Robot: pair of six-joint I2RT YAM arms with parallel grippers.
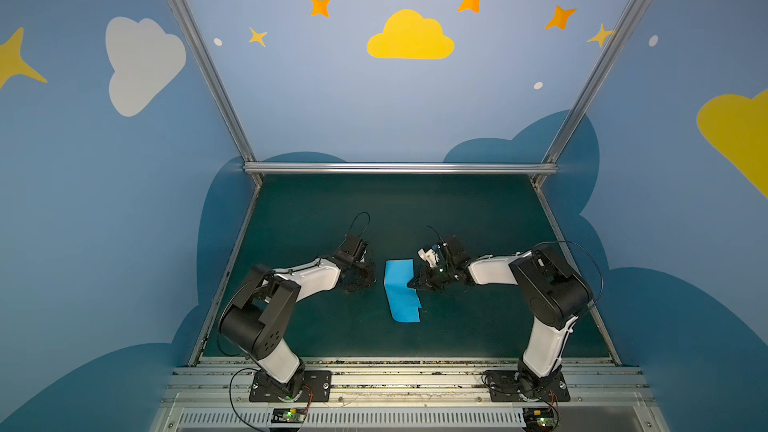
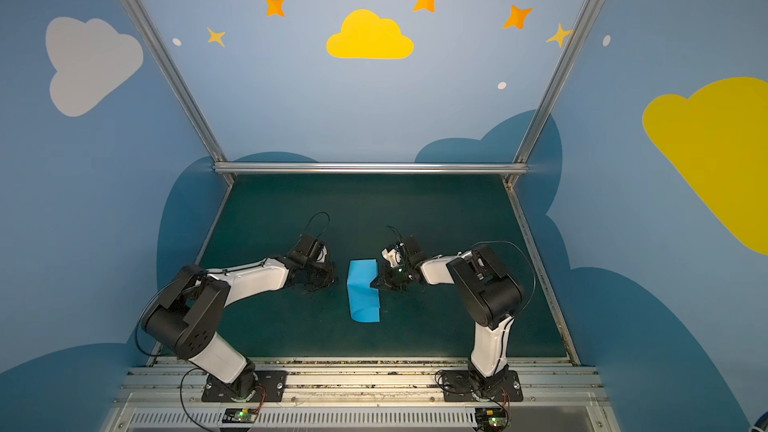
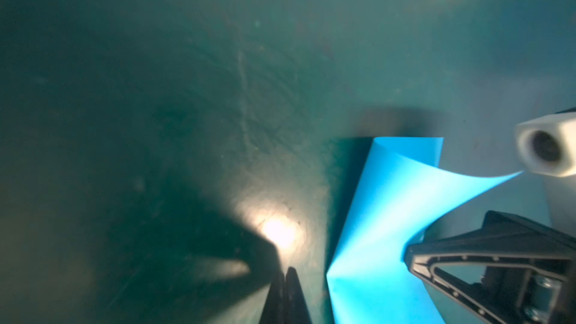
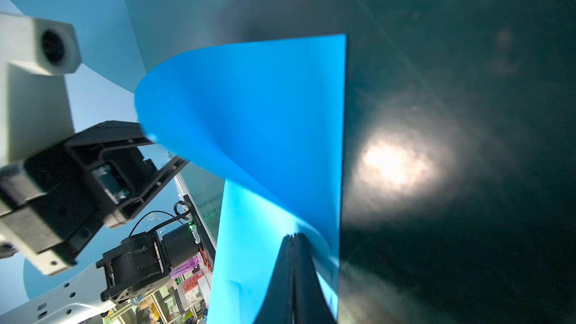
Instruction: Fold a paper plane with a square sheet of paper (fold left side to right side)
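Top views both show the thin, bright sky-blue square sheet of paper lying near the middle of the dark green matted bench. It is doubled over into a narrow strip, with its rounded fold toward the left arm and its free edges toward the right arm. It lies between the two pincers. The black right pincer is clenched, its tips meeting the strip's right edge about halfway along. The black left pincer is clenched too, and sits just beside the folded edge without touching it.

From the right wrist view the upper layer of the paper is not flat. It bulges in a loose loop, and its free edge curves round the closed right pincer. I cannot tell whether a sliver of paper is nipped between the tips or only pressed under them.

From the left wrist view the closed left pincer is over bare mat with the paper alongside. One corner of the upper layer rises toward the white wrist camera housing, and the corner's very tip is lost at the housing's outline. The right pincer touches the paper's edge there.

Both wrist views cut off one end of the sheet. In the top views the left fingertips are black against dark mat and hard to separate.
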